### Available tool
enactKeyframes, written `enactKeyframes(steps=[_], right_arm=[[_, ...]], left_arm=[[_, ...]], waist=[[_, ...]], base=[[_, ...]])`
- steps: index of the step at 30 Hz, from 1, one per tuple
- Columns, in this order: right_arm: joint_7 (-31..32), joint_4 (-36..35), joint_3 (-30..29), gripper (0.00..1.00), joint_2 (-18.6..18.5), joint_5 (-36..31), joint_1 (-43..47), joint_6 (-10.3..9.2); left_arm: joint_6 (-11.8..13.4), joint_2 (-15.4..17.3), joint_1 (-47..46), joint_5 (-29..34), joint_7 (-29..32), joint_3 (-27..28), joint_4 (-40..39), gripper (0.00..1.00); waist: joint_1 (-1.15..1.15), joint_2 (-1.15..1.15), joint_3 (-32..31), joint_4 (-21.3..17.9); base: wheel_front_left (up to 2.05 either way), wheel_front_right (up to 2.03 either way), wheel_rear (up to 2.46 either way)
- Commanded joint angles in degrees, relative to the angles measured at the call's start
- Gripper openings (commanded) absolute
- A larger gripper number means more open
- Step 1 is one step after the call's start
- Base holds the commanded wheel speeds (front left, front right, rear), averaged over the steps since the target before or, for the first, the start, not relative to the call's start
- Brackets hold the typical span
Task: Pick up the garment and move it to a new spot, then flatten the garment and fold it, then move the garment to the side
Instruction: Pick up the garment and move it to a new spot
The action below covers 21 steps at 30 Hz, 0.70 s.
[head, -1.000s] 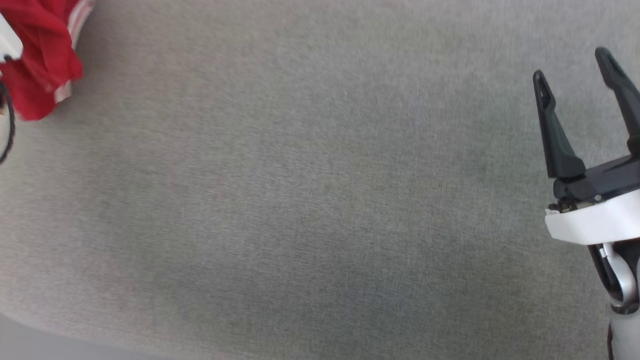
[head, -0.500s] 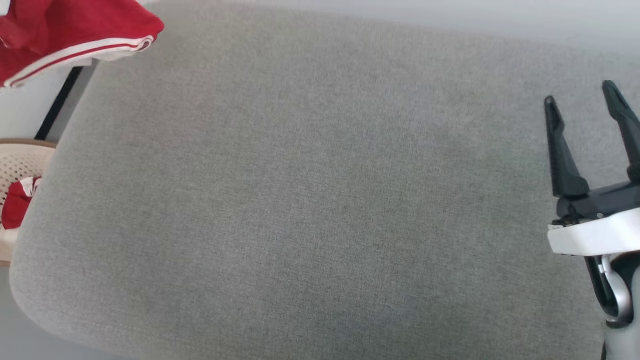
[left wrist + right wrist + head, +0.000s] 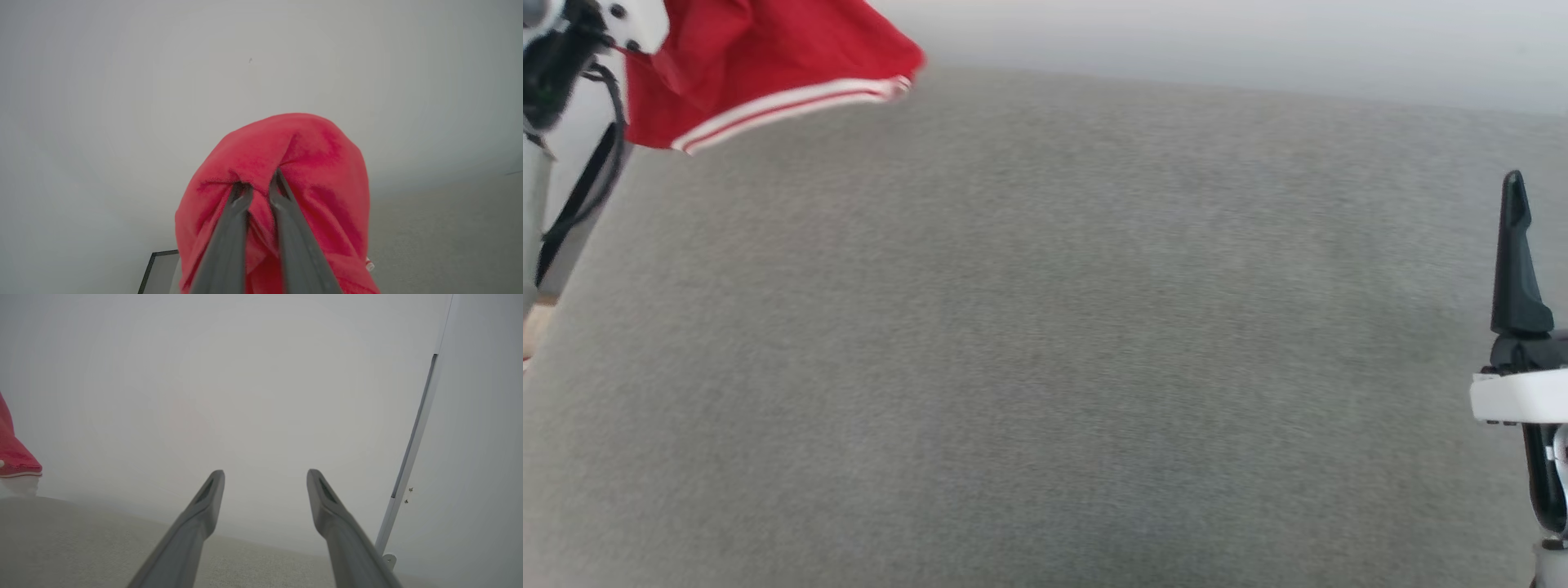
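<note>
Pinching one red garment [image 3: 322,163]: left fingers [image 3: 232,228]; right fingers [image 3: 204,506] spread.

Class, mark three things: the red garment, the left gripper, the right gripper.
garment [image 3: 768,57], head view, red cloth above the striped trim.
left gripper [image 3: 258,181], left wrist view, midway between its fingertips, shut on the garment.
right gripper [image 3: 265,473], right wrist view, midway between its open fingertips.

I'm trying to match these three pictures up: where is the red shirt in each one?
Head view: the red shirt is in the top left corner.
Left wrist view: lower middle, bunched around the left tool, which pinches it.
Right wrist view: a sliver at the left edge, halfway down.
Shared landmark: the grey fabric surface, low in both wrist views.
</note>
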Motion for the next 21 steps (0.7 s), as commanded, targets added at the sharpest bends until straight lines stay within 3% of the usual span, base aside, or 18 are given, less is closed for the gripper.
enactKeyframes(steps=[1, 11, 21], right_arm=[[-0.62, 0.44, -0.74, 1.0, 0.38, -0.24, 0.61, -0.02], [-2.69, 2.43, -3.66, 1.0, 2.86, -0.85, 2.31, -0.02], [-4.2, 4.2, -3.12, 1.0, 4.91, -0.24, 3.6, -0.02]], left_arm=[[-0.14, 0.24, 1.04, -0.39, 1.2, -0.51, -1.71, 0.0], [1.8, -1.54, 8.62, -5.3, 13.13, -3.14, -14.34, 0.0], [8.4, -2.56, 22.15, -10.08, 27.7, -8.49, -30.03, 0.0]], waist=[[0.0, 0.0, -0.63, -2.34], [0.0, 0.0, -1.02, -9.81], [0.0, 0.0, 0.43, -15.78]], base=[[0.0, 0.0, 0.0], [0.0, 0.0, 0.0], [0.0, 0.0, 0.0]])
